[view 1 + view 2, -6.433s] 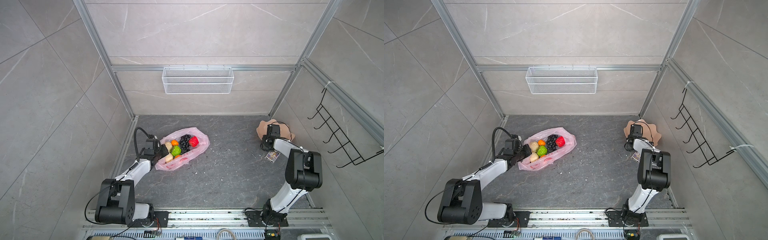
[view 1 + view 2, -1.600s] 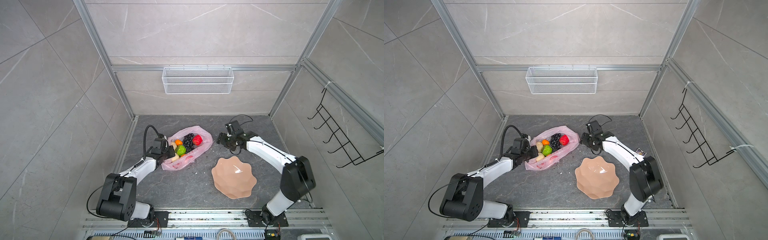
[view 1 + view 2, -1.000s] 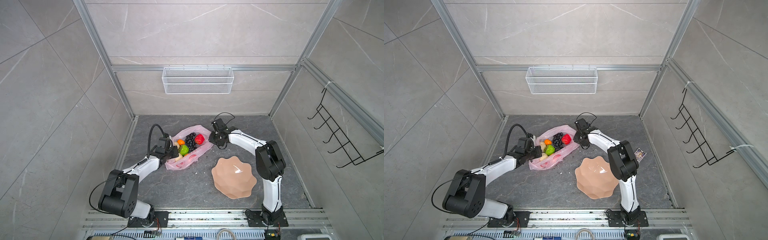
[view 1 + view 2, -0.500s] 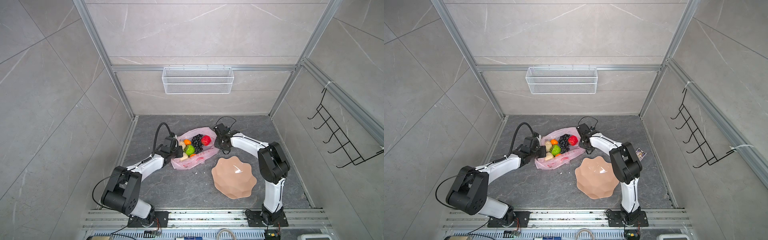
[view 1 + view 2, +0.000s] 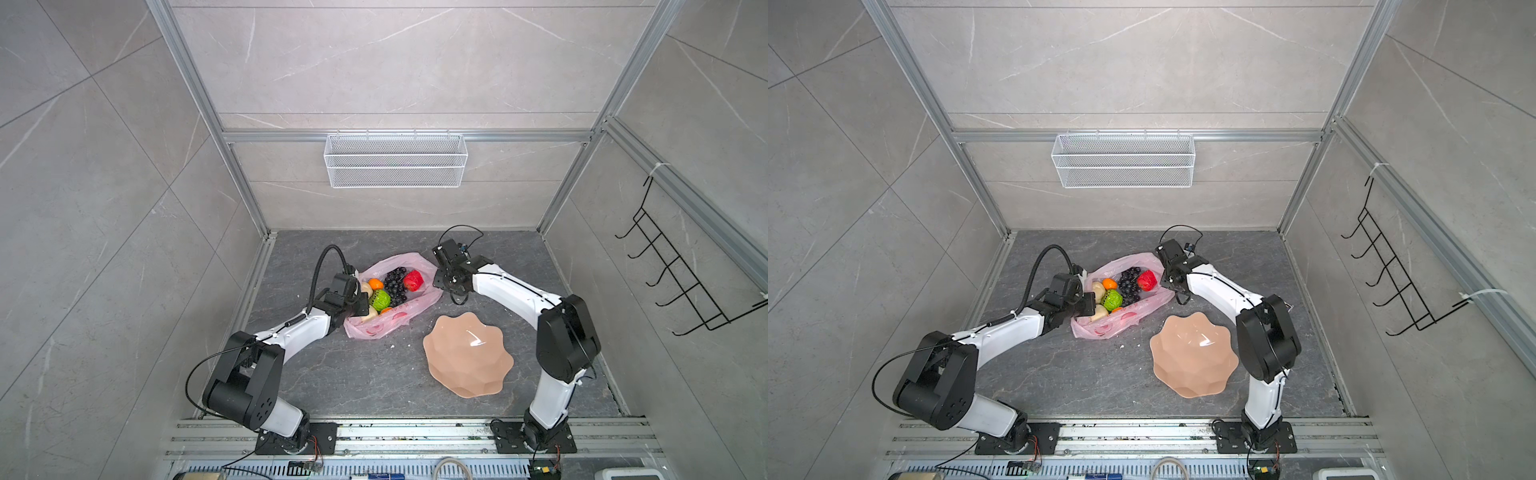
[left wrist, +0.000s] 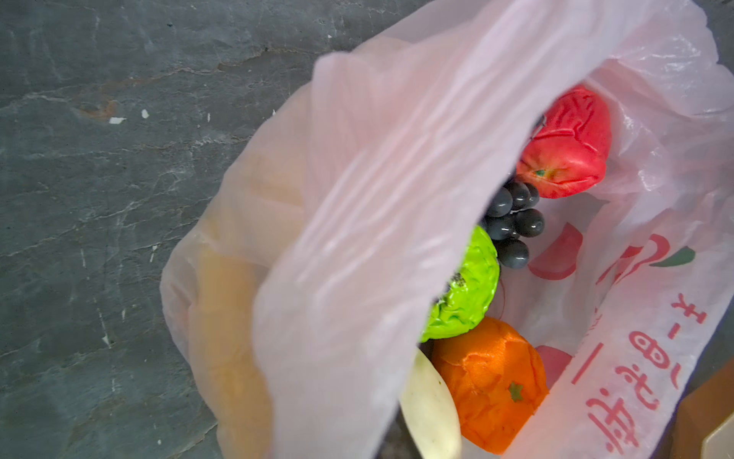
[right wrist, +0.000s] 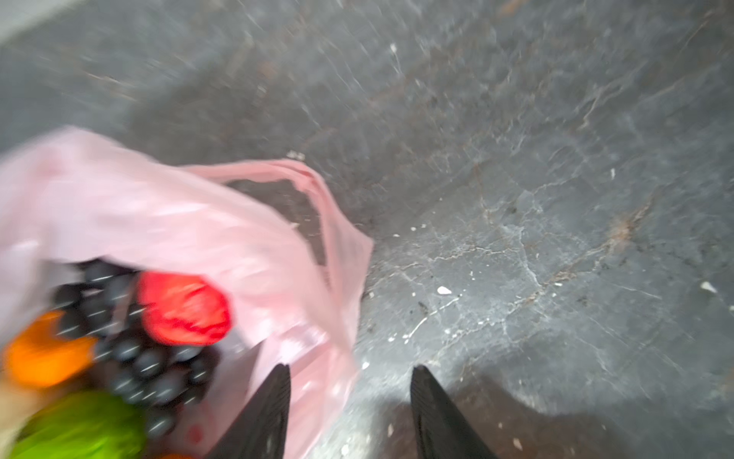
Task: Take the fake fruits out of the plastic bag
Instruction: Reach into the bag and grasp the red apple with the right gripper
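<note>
1. Bag's on the move! The left pincer (image 5: pixel 360 300), clenched on what looks like the rim of the plastic bag (image 5: pixel 390 326), has hauled it closer to the peach dish (image 5: pixel 467 353). It now lies near the dish's far-left side, not touching.
2. The right pincer (image 7: pixel 349 371) has just sprung apart at the bag's handle end, beyond the dish, grasping nothing.
3. So the mouth is held wide and the fake fruits (image 5: pixel 392 286) are all still inside, none on the counter (image 5: pixel 332 374). A first pick looks close.
4. Hidden: film covers the left fingers and the pale fruits. The right wrist view is smeared, so finger-to-film contact is unclear.
</note>
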`<state>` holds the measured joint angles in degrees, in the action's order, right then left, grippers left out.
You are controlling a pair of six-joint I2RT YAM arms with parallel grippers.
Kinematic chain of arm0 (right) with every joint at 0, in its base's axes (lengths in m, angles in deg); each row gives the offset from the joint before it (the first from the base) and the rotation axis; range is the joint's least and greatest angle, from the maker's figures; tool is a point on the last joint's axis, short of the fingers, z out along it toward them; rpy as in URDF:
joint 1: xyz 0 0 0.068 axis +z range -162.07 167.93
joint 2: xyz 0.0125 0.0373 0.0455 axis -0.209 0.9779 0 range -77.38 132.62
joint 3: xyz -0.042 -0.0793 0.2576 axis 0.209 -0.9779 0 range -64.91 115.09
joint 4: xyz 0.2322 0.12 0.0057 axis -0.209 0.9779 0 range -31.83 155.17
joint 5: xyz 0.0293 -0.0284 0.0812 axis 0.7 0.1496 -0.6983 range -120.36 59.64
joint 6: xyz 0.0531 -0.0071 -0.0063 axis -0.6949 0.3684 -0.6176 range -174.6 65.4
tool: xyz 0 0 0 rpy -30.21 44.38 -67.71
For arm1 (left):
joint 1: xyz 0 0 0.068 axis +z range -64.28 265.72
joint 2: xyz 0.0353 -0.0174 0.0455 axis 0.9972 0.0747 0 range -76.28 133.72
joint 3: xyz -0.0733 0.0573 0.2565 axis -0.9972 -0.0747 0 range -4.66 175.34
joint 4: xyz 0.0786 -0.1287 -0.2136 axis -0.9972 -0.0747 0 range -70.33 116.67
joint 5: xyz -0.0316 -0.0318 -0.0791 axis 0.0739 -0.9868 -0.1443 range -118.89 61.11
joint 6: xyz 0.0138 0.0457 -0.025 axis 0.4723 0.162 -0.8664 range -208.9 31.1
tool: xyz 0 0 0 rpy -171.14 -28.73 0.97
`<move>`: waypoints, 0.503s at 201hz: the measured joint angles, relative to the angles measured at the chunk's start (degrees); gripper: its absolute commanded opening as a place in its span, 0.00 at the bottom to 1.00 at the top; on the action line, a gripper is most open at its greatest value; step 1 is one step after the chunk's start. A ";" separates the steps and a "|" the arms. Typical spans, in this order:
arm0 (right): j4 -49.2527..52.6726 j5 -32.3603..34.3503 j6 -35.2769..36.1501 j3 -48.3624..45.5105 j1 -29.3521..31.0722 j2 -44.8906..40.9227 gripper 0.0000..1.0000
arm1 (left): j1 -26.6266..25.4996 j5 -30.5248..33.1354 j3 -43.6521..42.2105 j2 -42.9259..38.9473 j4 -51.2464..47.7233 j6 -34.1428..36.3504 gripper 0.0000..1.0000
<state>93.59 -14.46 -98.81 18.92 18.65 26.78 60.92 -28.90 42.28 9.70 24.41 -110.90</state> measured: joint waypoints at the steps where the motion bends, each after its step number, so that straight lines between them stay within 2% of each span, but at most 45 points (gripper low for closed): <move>1: 0.00 0.02 0.00 0.04 0.09 -0.11 0.53 | 0.00 0.00 0.00 0.00 0.02 0.00 0.00; 44: -1.22 -2.08 -1.99 4.44 5.07 -1.77 0.55 | -0.09 -0.02 0.00 0.02 -0.04 0.15 0.00; 101: -2.23 -6.47 -8.17 14.25 4.35 10.27 0.56 | -0.09 -0.02 0.00 0.00 0.00 0.17 0.00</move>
<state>91.36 -20.93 -106.98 33.17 23.00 37.06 60.83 -28.92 42.28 9.70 24.41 -110.72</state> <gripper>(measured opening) 0.559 0.046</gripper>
